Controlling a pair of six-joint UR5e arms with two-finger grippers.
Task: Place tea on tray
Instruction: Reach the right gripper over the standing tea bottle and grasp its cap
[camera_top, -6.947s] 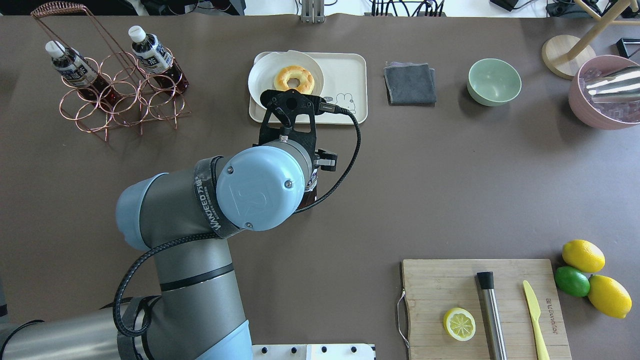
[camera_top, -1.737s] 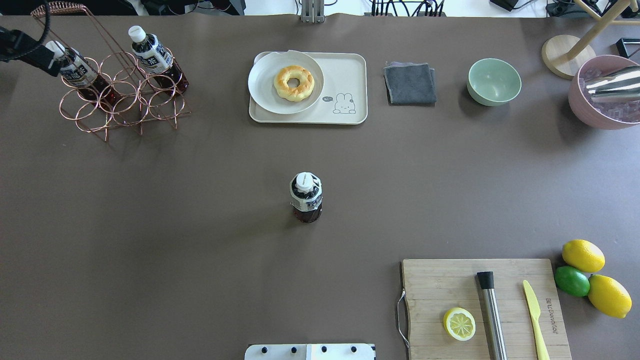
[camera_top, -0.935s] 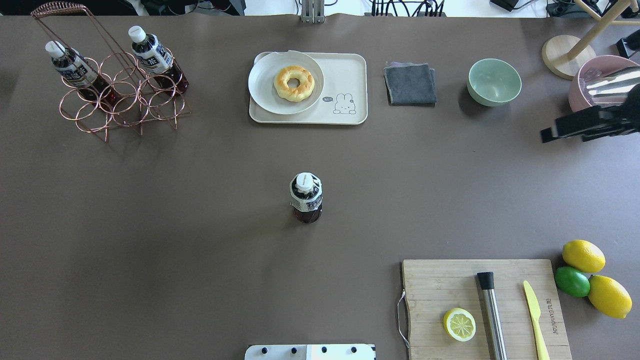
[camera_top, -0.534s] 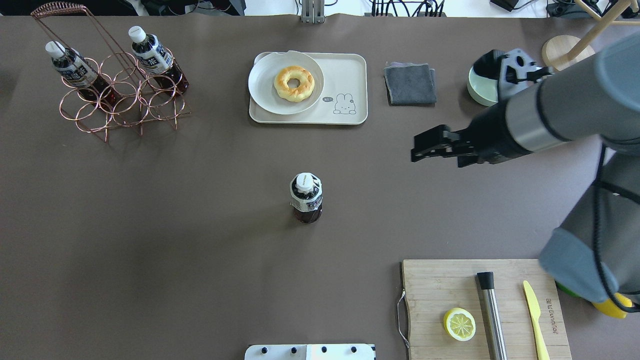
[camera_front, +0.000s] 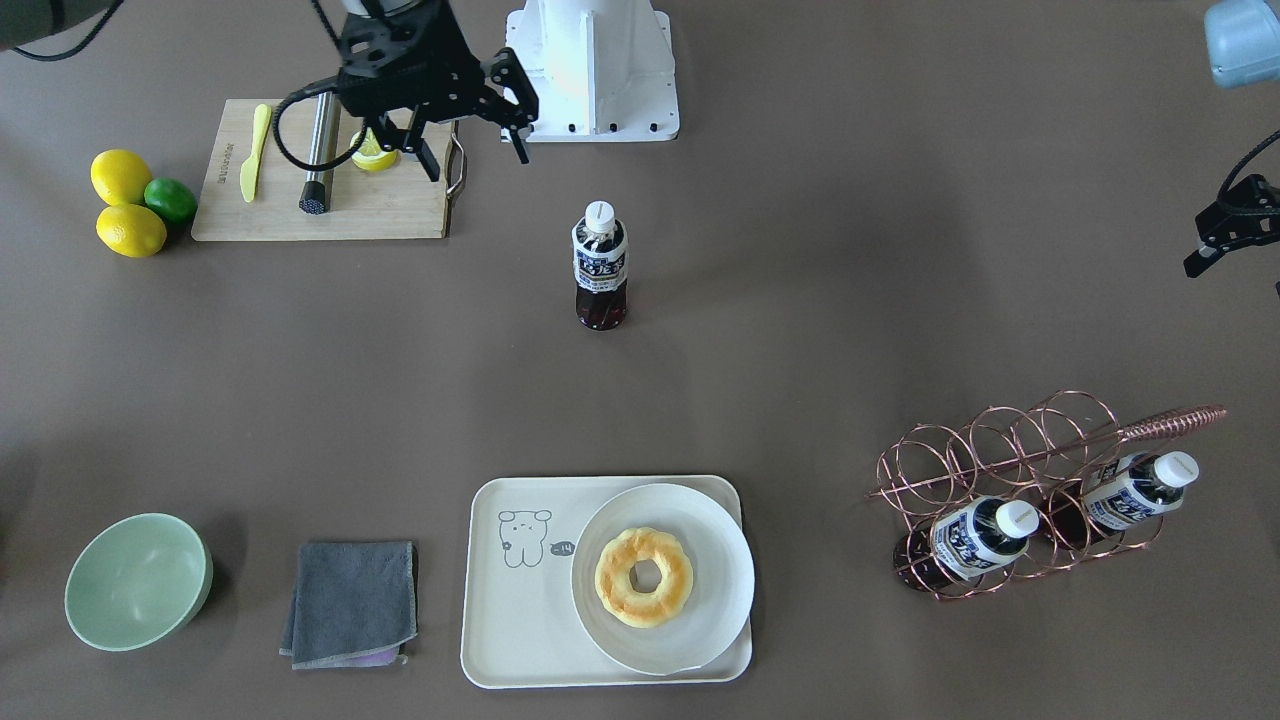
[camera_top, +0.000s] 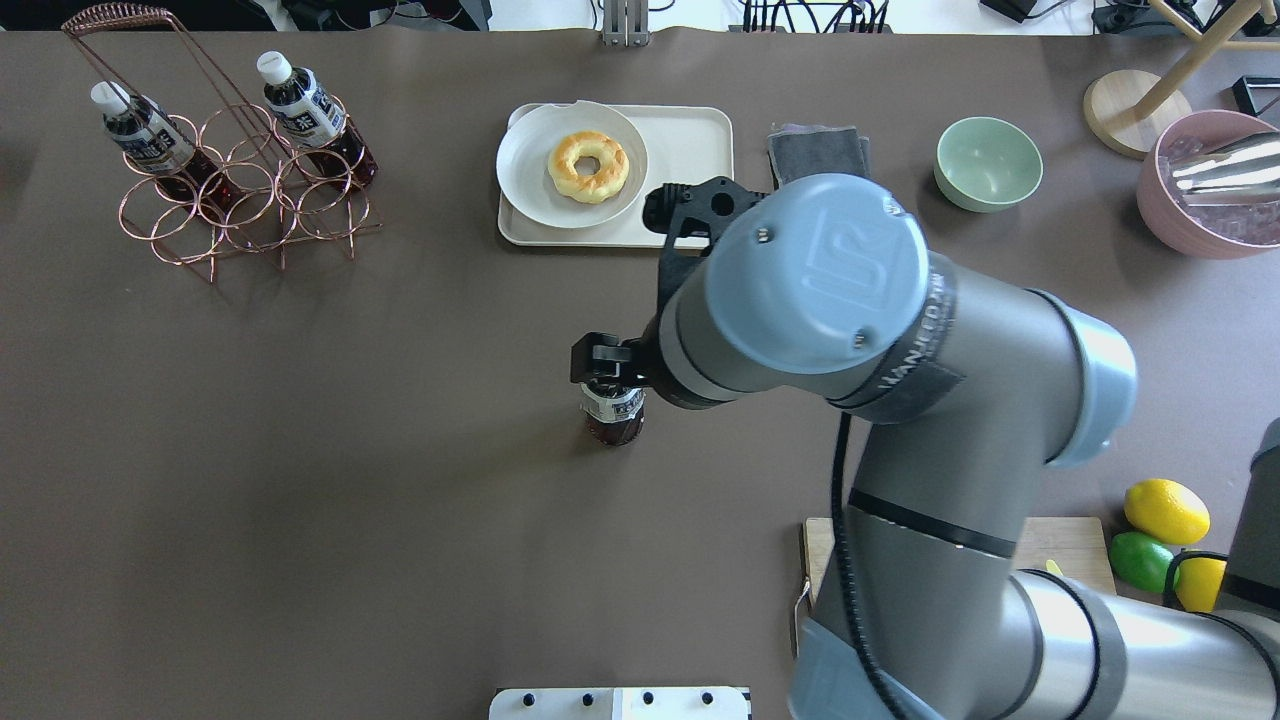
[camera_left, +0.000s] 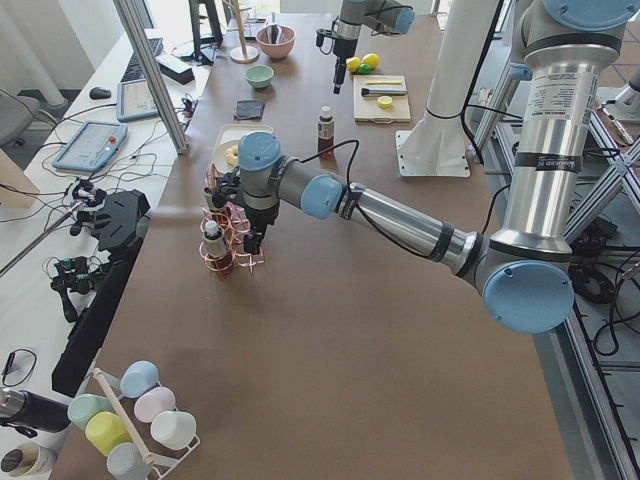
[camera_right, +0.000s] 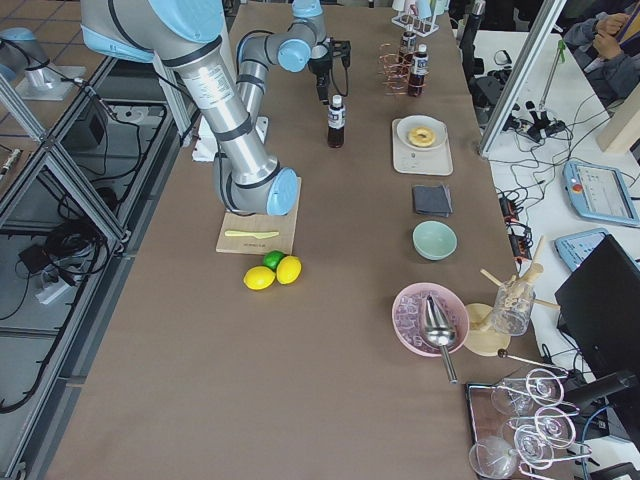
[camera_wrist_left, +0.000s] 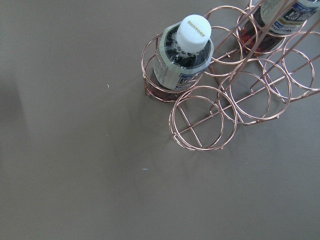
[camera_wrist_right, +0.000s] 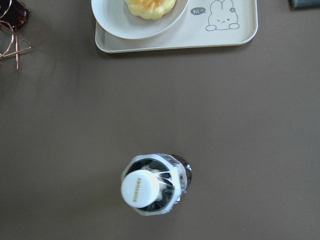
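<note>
Our right hand (camera_front: 477, 160) hangs above the tea (camera_front: 600, 265) with its fingers spread and nothing between them; in the right wrist view the white cap lies almost straight below, so we judge that the hand is lined up to come down on the bottle from the top; the tea stands upright and alone in the middle of the tabletop (camera_front: 800, 300), well apart from the tray (camera_front: 520, 620), which leaves the fingers room on both sides; on the tray a round plate (camera_front: 715, 560) with a doughnut (camera_front: 615, 580) takes one half, so we think the bare half with the small drawing is the place for the bottle; our left hand (camera_left: 253, 240) hovers by the copper rack (camera_front: 1170, 420), which holds two similar bottles; it is open.
</note>
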